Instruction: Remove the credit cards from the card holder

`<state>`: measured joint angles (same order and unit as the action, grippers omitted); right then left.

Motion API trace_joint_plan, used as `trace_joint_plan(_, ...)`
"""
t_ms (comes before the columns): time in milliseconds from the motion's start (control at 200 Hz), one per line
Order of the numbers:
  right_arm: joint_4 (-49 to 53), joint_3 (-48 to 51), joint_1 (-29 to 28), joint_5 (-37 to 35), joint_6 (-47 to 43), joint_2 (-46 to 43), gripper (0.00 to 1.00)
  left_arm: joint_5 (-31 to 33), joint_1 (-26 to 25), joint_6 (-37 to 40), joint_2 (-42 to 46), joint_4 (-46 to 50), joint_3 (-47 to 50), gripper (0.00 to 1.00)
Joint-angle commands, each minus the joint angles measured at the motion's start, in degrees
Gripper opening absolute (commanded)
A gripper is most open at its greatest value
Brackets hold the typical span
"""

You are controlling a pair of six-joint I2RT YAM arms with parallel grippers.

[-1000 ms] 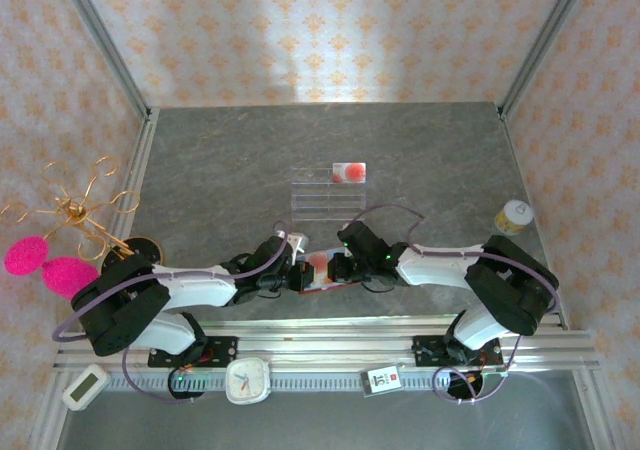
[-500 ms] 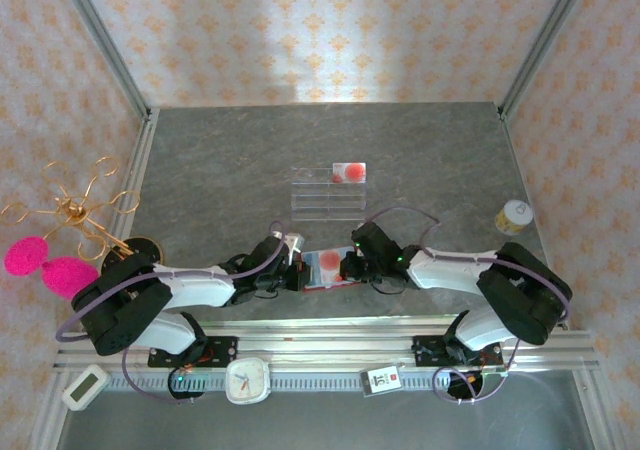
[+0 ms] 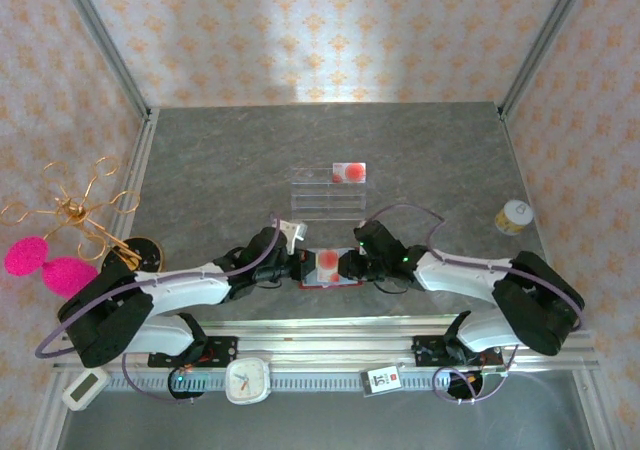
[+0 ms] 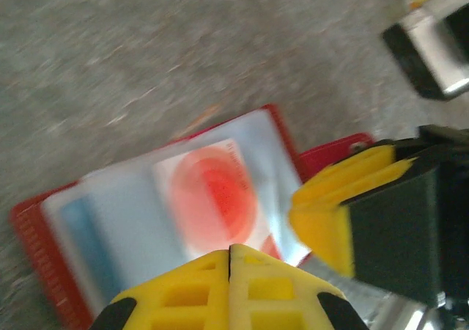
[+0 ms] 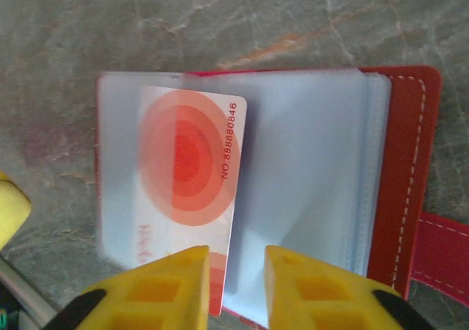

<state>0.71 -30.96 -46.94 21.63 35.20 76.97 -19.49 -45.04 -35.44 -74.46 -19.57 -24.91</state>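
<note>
The grey marbled table (image 5: pixel 242 15) carries the red card holder (image 5: pixel 399 161), which lies open just ahead of the right gripper (image 5: pixel 236 271). That gripper's fingers (image 5: pixel 157 286) stand apart over the holder's near edge. Cloudy clear sleeves (image 5: pixel 308 169) fan across the holder, and a pale card (image 5: pixel 187 169) with red rings sits left of centre. The left gripper (image 4: pixel 229 264) is clenched at the holder's opposite edge; whether it pinches a sleeve is unclear.

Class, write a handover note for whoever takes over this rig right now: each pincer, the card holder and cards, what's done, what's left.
Left pincer: shut, at the card holder's edge.
Right pincer: open, over the sleeves.
The holder lies open between them, and a pale red-marked card sits in a sleeve.
A second red-marked card lies on the clear rack.
Done: holder is open. Left: pull out the sleeved card.
</note>
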Motion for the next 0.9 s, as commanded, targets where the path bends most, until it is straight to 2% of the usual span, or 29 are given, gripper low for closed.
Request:
trace_joint_plan(0,1.23,-1.36,1.05,-0.24,-1.64,-1.62,0.27,-1.72,-1.57,1.52,-3.81,-2.44,-3.11,0.0)
trace_joint_plan(165,-0.86,-1.51,2.81,3.42,-2.12,-0.22,0.29,-1.04,-1.97,1.52,-8.73,-3.05,-4.27,0.0)
trace_joint_plan(385,-3.48,-2.22,2.84,7.36,-3.05,2.56,0.32,2.25,-1.83,3.36,-5.67,1.83,-3.21,0.0)
trace_joint_plan(896,-5.9,-3.76,2.85,8.06,-2.37,9.38,0.3,5.28,-1.77,2.92,-11.7,2.65,-1.02,0.0)
